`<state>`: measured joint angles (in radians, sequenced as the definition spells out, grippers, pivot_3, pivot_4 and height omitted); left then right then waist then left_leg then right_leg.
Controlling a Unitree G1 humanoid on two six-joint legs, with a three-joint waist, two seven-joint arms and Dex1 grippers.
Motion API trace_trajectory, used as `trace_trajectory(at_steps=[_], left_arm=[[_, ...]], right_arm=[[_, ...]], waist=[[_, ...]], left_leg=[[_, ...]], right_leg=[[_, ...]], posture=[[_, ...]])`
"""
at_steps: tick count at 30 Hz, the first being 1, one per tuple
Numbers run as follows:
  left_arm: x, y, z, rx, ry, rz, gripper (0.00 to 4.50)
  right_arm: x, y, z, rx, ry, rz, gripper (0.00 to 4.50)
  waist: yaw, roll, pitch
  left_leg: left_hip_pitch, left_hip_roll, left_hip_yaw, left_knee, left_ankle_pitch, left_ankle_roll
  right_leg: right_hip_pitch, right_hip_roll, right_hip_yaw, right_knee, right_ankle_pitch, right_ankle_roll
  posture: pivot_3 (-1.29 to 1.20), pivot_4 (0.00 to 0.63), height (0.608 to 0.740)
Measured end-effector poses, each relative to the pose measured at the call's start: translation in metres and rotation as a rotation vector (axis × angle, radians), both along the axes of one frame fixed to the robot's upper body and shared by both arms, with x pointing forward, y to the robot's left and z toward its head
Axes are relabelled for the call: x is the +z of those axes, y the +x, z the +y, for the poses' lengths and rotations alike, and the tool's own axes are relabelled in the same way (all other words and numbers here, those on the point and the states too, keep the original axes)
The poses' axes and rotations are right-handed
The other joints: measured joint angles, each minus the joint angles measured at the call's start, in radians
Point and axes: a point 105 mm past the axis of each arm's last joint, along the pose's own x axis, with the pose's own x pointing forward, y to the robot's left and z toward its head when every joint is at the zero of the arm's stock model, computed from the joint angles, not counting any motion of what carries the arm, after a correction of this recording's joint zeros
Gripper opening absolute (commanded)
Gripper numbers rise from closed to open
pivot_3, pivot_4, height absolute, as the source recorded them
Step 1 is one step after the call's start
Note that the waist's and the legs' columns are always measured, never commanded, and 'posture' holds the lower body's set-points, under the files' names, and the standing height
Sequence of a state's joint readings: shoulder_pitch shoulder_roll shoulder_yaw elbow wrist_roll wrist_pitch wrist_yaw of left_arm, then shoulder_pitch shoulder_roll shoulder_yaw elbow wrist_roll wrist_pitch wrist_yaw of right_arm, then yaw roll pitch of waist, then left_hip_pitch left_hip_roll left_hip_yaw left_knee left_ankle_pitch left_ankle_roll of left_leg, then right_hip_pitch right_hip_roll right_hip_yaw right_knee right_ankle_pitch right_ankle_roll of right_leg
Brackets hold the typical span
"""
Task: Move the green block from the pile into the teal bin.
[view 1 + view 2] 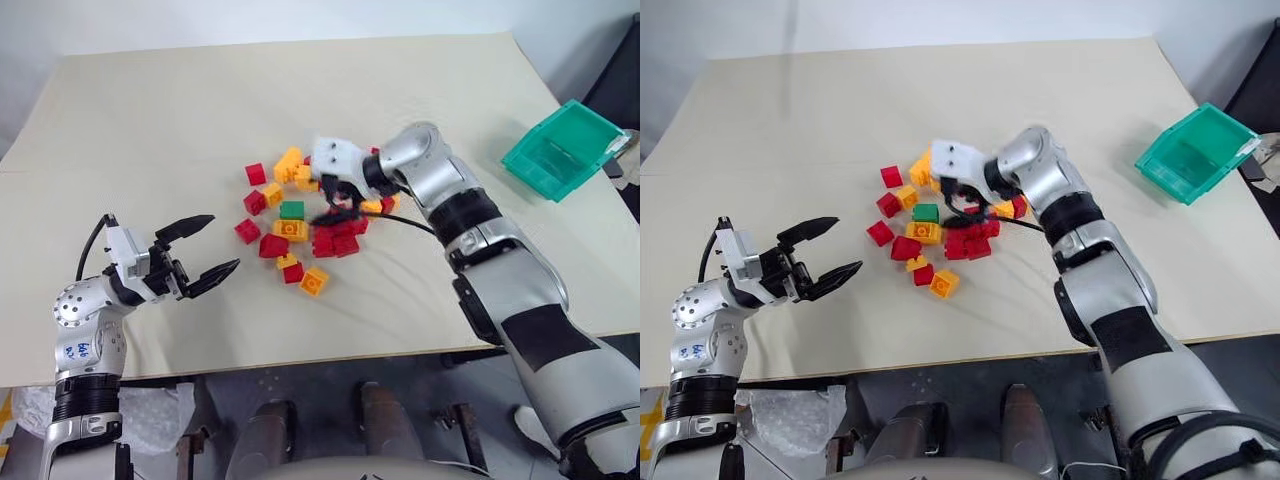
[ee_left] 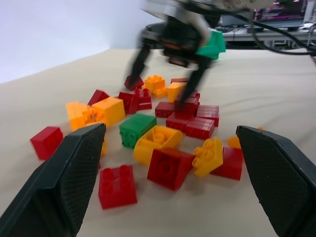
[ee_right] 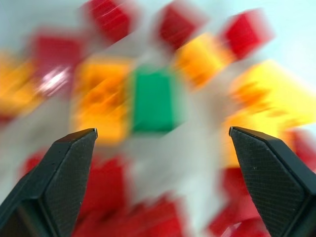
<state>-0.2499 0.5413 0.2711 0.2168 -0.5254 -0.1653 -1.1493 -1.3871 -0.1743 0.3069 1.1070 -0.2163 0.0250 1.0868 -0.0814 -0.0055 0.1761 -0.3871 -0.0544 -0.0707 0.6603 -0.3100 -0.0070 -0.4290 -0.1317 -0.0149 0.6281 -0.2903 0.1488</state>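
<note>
The right gripper point(image 3: 163, 138) hangs wide open and empty over the pile point(image 1: 300, 225), with the green block point(image 3: 154, 98) lying ahead between its fingers, wedged among yellow bricks point(image 1: 291, 229). It should descend straight, straddle only the green block, then carry it to the teal bin point(image 1: 560, 150) at the table's far right. The left gripper point(image 1: 205, 247) waits open beside the pile.

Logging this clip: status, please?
Right gripper open, empty, over the pile. Left gripper open, off to the side. Green block in the pile, red and yellow bricks against it. Teal bin at far right edge.
</note>
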Motion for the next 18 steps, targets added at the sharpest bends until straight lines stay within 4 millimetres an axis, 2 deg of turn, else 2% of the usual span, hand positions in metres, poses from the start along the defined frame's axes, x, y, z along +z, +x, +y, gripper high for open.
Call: trace_trajectory(at_steps=[2,6,18], left_arm=[[0.000,0.000,-0.001,-0.003,-0.002,0.001,4.50],[0.000,0.000,-0.001,-0.004,-0.001,0.001,4.50],[0.000,-0.001,0.003,0.019,0.001,0.001,4.50]], right_arm=[[-0.001,0.001,0.008,-0.019,0.013,-0.001,4.48],[-0.015,0.003,0.014,-0.069,0.023,0.034,4.48],[-0.026,0.007,0.023,-0.105,-0.013,-0.031,4.48]], waist=[[0.000,0.000,0.000],[0.002,0.000,0.000],[-0.003,0.000,0.000]], left_leg=[[0.000,0.000,0.000,0.000,0.000,0.000],[0.000,-0.001,0.000,0.000,0.000,0.000],[0.000,-0.001,-0.001,0.000,0.000,0.000]], right_leg=[[0.000,0.000,0.000,0.000,0.000,0.000],[0.000,-0.001,0.000,0.000,0.000,0.000],[0.000,0.000,0.000,0.000,0.000,0.000]], posture=[[0.00,0.150,0.740],[0.00,0.150,0.740],[0.00,0.150,0.740]])
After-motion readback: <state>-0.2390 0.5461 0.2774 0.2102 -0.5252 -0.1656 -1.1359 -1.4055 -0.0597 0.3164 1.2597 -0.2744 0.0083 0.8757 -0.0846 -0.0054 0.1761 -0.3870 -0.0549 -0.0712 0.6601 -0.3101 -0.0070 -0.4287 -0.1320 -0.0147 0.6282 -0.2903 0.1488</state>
